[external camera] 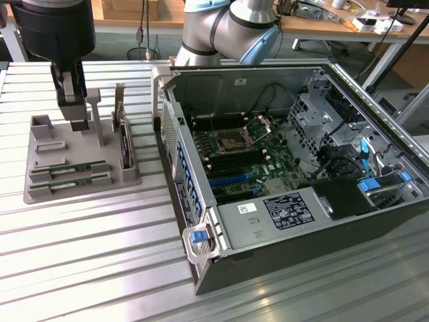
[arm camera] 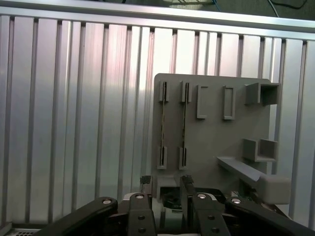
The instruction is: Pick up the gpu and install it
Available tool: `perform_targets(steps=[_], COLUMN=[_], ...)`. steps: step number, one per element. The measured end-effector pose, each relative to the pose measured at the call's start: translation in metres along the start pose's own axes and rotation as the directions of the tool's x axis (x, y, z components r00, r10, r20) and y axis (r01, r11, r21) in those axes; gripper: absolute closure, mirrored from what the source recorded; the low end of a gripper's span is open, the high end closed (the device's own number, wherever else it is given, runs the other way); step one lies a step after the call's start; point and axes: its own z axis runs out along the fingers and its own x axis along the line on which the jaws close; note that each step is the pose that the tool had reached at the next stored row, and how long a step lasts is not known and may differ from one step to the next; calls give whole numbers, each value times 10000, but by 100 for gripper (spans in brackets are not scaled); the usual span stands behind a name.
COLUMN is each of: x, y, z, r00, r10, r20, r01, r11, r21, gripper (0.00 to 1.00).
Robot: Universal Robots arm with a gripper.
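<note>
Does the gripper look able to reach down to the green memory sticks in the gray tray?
Likely yes. The gripper, fingers open, hangs above the gray tray; the memory sticks lie uncovered in their slots, and the dark upright card stands off to one side.

Tray posts (external camera: 97,117) beside pincer (external camera: 76,121), open table (external camera: 100,255)
</note>
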Motion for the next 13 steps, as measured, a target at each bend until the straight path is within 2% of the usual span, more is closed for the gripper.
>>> perform_targets(steps=[10,11,13], x=[3,8,9], y=[-1,-3,-3], z=[32,69,76], r00=[10000,10000,10000], r10=[1,0,0], r20=[0,0,0], r01=[-1,0,0], r11=[10000,10000,10000], r21=[-1,-1,-1], gripper=[64,64,64])
